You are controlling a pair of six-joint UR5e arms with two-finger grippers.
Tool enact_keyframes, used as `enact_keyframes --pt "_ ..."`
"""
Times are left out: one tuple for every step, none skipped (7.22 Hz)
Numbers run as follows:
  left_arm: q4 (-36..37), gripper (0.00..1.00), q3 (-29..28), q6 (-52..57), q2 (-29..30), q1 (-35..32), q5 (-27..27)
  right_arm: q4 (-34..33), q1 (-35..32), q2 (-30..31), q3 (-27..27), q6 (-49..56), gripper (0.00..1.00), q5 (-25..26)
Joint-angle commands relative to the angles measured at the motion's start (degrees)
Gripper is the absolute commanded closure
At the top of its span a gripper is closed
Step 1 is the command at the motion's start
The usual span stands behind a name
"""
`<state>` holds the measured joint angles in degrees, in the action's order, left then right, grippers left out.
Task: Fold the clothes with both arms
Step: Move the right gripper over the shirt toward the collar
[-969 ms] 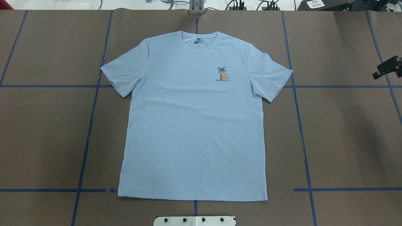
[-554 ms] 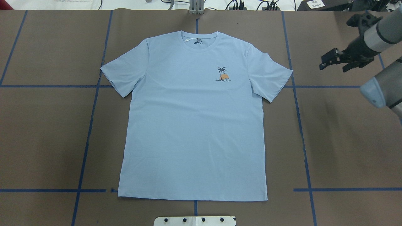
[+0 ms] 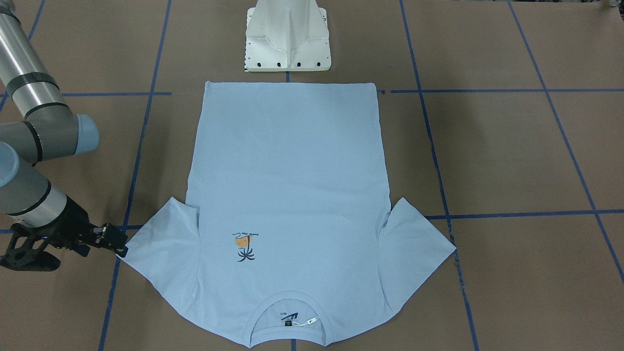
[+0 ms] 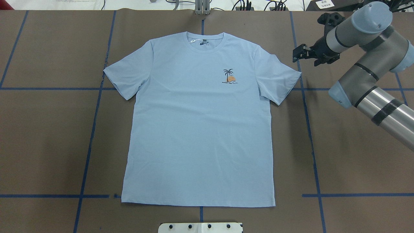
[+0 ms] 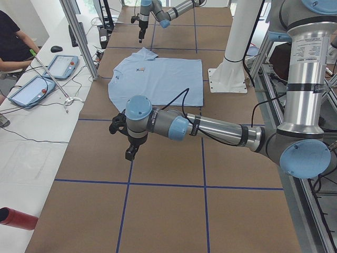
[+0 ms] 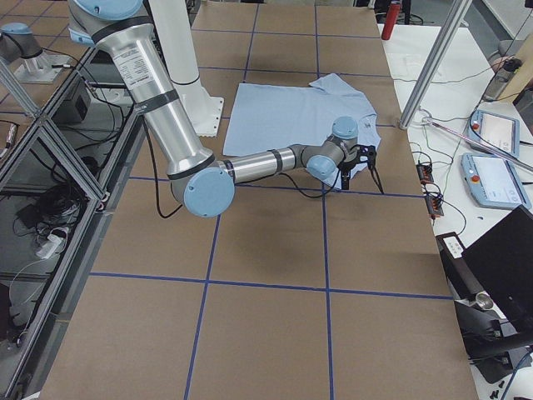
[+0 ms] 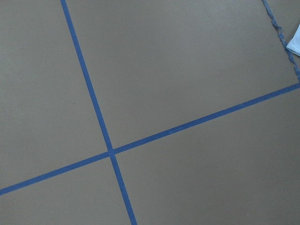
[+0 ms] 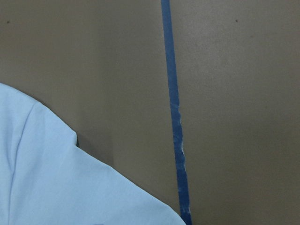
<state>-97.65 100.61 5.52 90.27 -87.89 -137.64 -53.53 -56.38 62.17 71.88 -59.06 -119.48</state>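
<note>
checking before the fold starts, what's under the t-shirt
The T-shirt lies flat on the brown table cover, and blue tape lines run in under its edges. Whatever lies beneath the fabric itself is covered; no bulge shows.

Even, diffuse light is falling from above onto the brown table [image 4: 48, 145], so shadows are showing only as faint, soft-edged smudges. The clearest are lying under the right arm [image 3: 44, 131] at 9 o'clock in the front-facing view and beside the T-shirt [image 4: 200, 129] at 3 o'clock in the overhead one. Glare is streaking the arm's bare metal tube at 10 o'clock front-facing and 4 o'clock overhead, while the right wrist view is looking soft and dim, darkening toward 10 o'clock.
</note>
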Motion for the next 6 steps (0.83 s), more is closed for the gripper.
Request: enact_keyframes --pt "-2.1 0.0 -0.9 -0.1 0.0 0.0 0.2 0.9 1.9 -1.3 -3.4 -0.5 0.09 2.8" --pt "-2.2 0.0 -1.2 -0.1 0.0 0.0 0.1 0.9 2.1 -1.3 -3.8 -0.6 0.1 2.8" --pt "-2.2 0.0 -1.3 -0.1 0.0 0.0 0.2 0.8 2.6 -1.2 -3.8 -0.8 0.11 2.8" --pt "-2.2 0.0 -1.3 -0.1 0.0 0.1 0.2 0.9 2.8 -1.1 -3.6 -2.4 0.14 2.8" --pt "-2.2 0.0 -1.2 -0.1 0.0 0.1 -0.1 1.0 2.9 -0.9 -3.2 -3.6 0.28 2.7" --pt "-2.2 0.0 -1.3 -0.1 0.0 0.0 -0.1 1.0 2.9 -0.6 -2.7 -3.8 0.58 2.5"
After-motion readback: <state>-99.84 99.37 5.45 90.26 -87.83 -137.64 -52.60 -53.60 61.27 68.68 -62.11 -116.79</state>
